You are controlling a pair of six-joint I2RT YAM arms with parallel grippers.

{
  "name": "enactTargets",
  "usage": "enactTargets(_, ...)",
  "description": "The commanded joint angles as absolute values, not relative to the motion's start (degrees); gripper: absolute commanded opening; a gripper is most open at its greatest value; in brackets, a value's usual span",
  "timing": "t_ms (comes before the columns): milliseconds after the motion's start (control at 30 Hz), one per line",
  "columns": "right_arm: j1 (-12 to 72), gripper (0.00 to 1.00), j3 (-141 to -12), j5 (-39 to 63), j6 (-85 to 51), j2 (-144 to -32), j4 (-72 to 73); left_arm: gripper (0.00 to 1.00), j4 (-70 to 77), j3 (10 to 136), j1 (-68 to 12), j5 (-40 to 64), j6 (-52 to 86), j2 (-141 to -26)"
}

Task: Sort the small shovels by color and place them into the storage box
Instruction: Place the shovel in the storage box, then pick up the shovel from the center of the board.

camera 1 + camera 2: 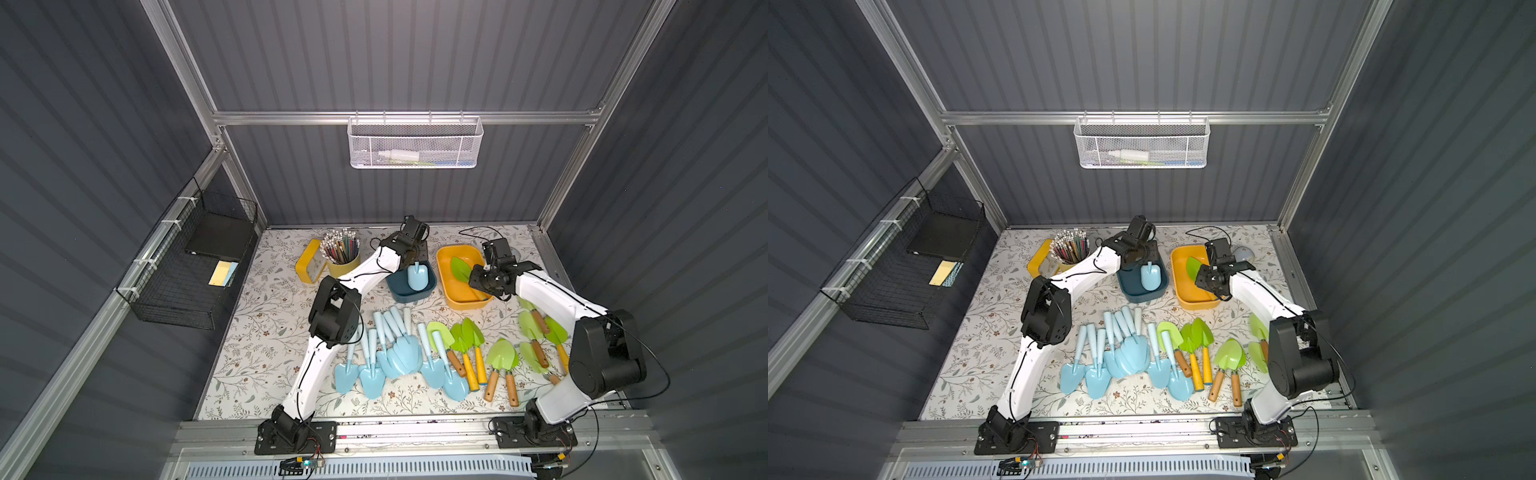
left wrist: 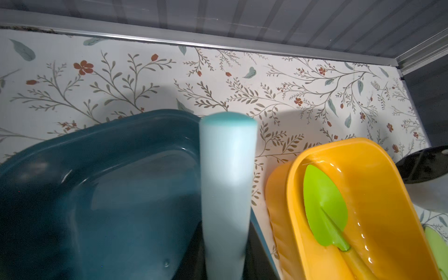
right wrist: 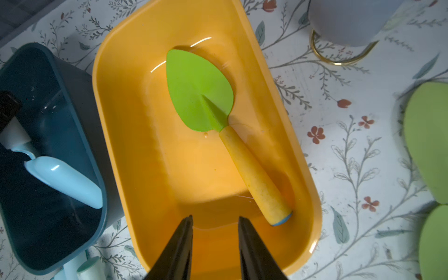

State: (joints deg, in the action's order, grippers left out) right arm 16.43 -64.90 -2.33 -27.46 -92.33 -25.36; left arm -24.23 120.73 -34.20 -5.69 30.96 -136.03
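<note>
Clock is from a top view, 12 = back wall.

**Left gripper** (image 1: 414, 258): jaws closed on the handle of a pale-blue shovel (image 3: 65, 179). The handle points up and the blade hangs down inside the teal box (image 1: 411, 296) at roughly 12. Can't tell whether the blade is touching the floor of the box.

**Right gripper** (image 3: 215, 219): jaws partly open with a clear gap and nothing between them. It hovers over the near end of the yellow box (image 3: 126, 145) at about 2. One green shovel (image 3: 198, 89) with a yellow handle lies flat in that box, blade toward 12, clear of the jaws.

**On the table:**
- blue shovels (image 1: 399, 353), overlapping in a fan around 6
- green shovels (image 1: 469, 336), spread from 4 to 3, some partly under the right arm
- pencil cup (image 1: 340, 249) at 11, not part of the job

**Step, my read:** early in the sort, with one shovel per colour at the boxes. Left is at the drop-off with the release not yet done. Right's drop looks finished.

**Next:**
- Left opens and lifts straight up so the handle doesn't snag, then goes to the fan at 6. Those blades overlap, so grab a free handle at the edge.
- Right pulls back toward 4 and takes a green one by the handle.
- The boxes sit just beside each other, so watch wrist clearance.
</note>
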Motion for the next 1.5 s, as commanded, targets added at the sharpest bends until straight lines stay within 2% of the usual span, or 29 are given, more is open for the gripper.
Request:
enactTargets(0, 16.17, 0.37, -62.70, -3.11, -26.75, -89.91, -27.34, 0.00, -23.05, 118.25, -33.40, -2.76, 32.73, -137.22)
enactTargets(33, 16.17, 0.37, -62.06, -2.92, -26.74, -89.46, -27.49, 0.01, -22.98, 117.69, -33.27, -2.56, 32.91, -137.20)
enactTargets(100, 16.15, 0.38, -60.64, -2.17, -26.69, -88.30, -27.68, 0.12, -22.29, 116.22, -33.27, -1.85, 33.53, -136.77)
enactTargets(200, 16.13, 0.38, -58.63, -1.29, -26.31, -86.85, -28.46, 0.19, -21.18, 114.21, -33.18, -0.65, 34.51, -136.23)
enactTargets(400, 16.17, 0.41, -56.41, 3.27, -24.99, -85.03, -32.00, 0.56, -20.56, 114.59, -32.87, -0.86, 35.10, -136.52)
enactTargets(433, 16.17, 0.41, -56.14, 3.94, -24.96, -84.68, -32.92, 0.59, -20.69, 115.43, -32.87, -0.94, 35.13, -136.79)
enactTargets(567, 16.25, 0.41, -53.40, 5.59, -24.95, -81.67, -36.94, 0.63, -19.97, 119.11, -32.87, -1.27, 35.07, -136.41)
enactTargets(633, 16.41, 0.41, -51.62, 6.23, -25.60, -79.78, -38.95, 0.63, -19.42, 116.83, -32.87, -1.23, 34.92, -133.59)
enactTargets(800, 18.06, 0.41, -46.78, 9.14, -27.45, -74.76, -43.09, 0.67, -7.72, 108.16, -32.87, -3.92, 36.02, -125.71)
enactTargets(1000, 21.38, 0.41, -41.59, 10.43, -29.75, -70.36, -45.11, 0.70, -8.50, 110.31, -32.87, -5.69, 35.45, -126.45)
enactTargets(1467, 23.99, 0.37, -34.60, 12.47, -33.51, -75.07, -37.53, 0.77, -10.50, 114.10, -32.87, -6.02, 34.56, -129.20)
